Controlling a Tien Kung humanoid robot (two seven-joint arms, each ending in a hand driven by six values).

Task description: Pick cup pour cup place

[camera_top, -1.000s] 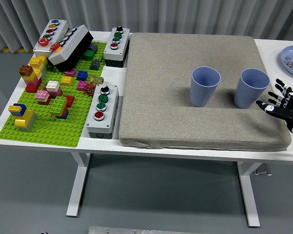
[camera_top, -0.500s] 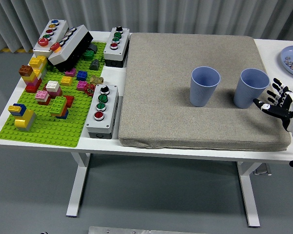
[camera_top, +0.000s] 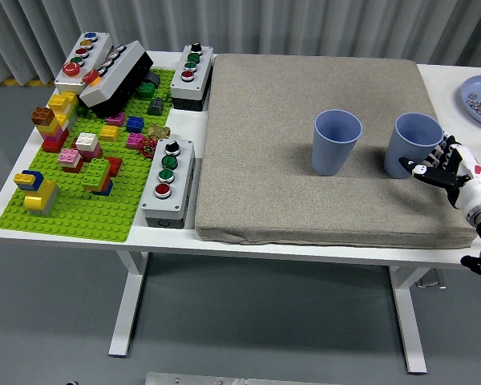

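A green building-brick baseplate with coloured bricks is seen at the left of the white table, with button boxes beside and behind it. A grey-beige pad covers the middle of the table. Two blue cups are set upright on it: the left cup stands free, well apart from the right cup. The right hand is seen at the right cup's lower right side, fingers spread around its wall, touching or nearly so; a closed grasp is not shown. A blue plate lies at the far right edge.
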